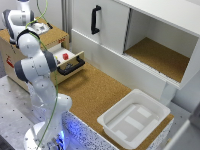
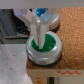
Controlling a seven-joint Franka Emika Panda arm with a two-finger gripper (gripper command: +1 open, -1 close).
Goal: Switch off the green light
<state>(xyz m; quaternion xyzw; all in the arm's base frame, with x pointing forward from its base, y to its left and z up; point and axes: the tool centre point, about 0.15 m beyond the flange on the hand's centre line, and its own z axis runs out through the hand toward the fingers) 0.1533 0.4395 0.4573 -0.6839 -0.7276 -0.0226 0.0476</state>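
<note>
In the wrist view the green light (image 2: 47,44) is a round green button in a silver ring (image 2: 42,54), set on top of a wooden box (image 2: 70,30). My gripper (image 2: 38,41) is straight over it, shut with nothing held. The fingertips (image 2: 36,35) rest on the green face near its middle. Whether the button glows I cannot tell. In the exterior view the gripper (image 1: 39,24) sits at the far left over the top of the box (image 1: 52,37), and the hand hides the button there.
An open drawer (image 1: 70,62) with a black handle juts from the box and holds a red block (image 1: 65,56). A white cabinet (image 1: 150,35) with an open compartment stands behind. A white bin (image 1: 134,117) sits on the cork tabletop (image 1: 90,92).
</note>
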